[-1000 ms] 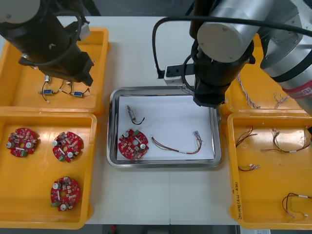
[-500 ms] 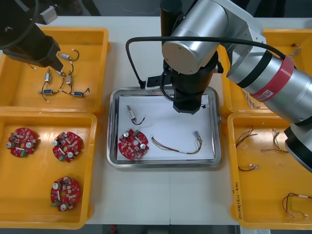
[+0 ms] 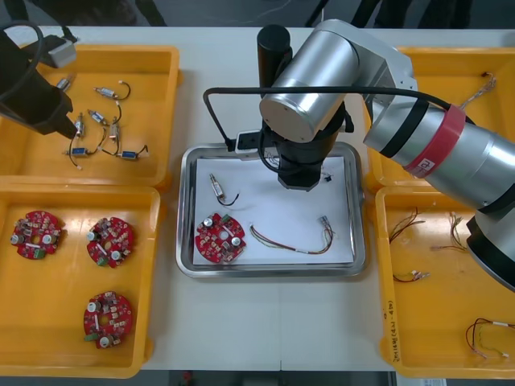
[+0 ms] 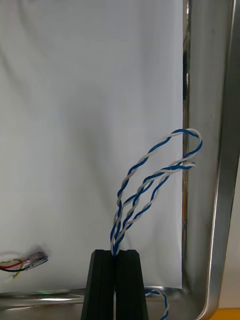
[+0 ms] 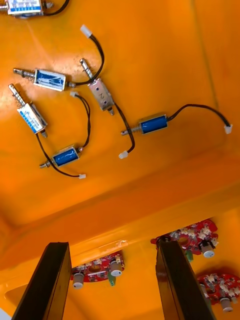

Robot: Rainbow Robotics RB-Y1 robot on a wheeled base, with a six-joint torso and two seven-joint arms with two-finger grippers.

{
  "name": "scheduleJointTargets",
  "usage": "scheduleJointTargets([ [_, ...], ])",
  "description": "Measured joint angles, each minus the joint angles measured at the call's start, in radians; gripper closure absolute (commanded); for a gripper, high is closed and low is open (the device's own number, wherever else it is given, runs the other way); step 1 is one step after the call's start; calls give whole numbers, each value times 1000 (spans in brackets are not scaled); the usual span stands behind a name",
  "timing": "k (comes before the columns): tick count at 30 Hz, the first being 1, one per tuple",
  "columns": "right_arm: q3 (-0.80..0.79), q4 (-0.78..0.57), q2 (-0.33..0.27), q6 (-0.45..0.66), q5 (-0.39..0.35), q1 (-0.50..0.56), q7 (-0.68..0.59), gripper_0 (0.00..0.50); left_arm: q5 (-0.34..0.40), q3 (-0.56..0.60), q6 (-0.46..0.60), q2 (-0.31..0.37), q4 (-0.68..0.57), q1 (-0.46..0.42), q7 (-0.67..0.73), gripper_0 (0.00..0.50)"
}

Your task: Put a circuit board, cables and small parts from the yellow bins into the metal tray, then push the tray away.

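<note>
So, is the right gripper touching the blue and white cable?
Touching: right wrist view shows the right gripper shut on the blue and white cable.

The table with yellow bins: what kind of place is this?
Probably an electronics workshop or lab: yellow bins hold circuit boards and small parts, the right gripper holds a cable over the metal tray, and the left gripper hovers open over one.

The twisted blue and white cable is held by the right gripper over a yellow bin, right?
No: the right gripper pinches the twisted blue and white cable over the white-lined metal tray, not a yellow bin, as the right wrist view shows. The left gripper hangs open over small metal parts.
</note>
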Motion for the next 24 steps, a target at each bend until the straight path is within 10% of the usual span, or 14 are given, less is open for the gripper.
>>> scheduleJointTargets([
  [24, 33, 67, 1, -129, -18, 44, 0, 500, -15, 8, -237, 12, 117, 81, -437, 0],
])
